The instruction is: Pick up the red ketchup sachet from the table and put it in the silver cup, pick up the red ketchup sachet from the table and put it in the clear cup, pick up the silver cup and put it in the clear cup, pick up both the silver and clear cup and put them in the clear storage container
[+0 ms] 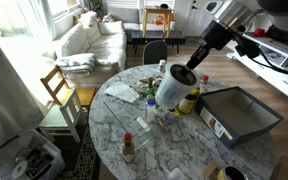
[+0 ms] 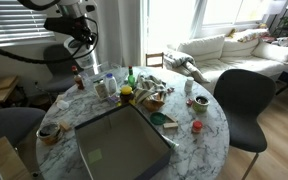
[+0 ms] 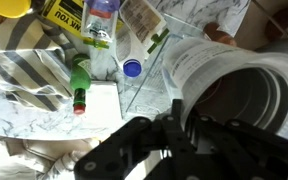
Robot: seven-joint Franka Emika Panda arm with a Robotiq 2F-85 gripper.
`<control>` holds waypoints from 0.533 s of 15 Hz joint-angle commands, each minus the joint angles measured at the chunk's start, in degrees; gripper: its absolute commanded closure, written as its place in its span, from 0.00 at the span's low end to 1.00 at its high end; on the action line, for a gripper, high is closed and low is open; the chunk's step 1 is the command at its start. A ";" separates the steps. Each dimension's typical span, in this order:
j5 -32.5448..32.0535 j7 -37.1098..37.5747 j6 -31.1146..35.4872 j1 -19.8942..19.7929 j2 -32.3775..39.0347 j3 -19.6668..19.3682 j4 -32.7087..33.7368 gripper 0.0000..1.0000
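My gripper (image 1: 192,68) is over the round marble table; its fingers close on the rim of a tall white ribbed tub (image 1: 172,90), which fills the right of the wrist view (image 3: 239,90) and tilts under the arm. The clear storage container (image 1: 242,115), grey with a white label, lies on the table and shows in both exterior views (image 2: 119,148). A low round cup with a dark inside, seemingly the silver cup (image 2: 49,130), sits at the table's edge. A similar cup (image 1: 229,173) sits at the front edge. I cannot make out the clear cup or a ketchup sachet.
Bottles, a yellow-lidded jar (image 1: 189,100), a red-capped sauce bottle (image 1: 128,148), a green bottle (image 3: 79,85) and packets crowd the table's middle. Chairs stand round the table (image 2: 246,100). A sofa stands behind (image 1: 89,40).
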 commanded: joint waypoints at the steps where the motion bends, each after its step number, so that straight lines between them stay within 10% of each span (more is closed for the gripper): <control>1: 0.72 -0.79 0.12 -1.97 1.77 1.86 1.07 0.93; 8: 1.82 -0.39 0.92 -2.42 8.00 3.47 6.62 0.98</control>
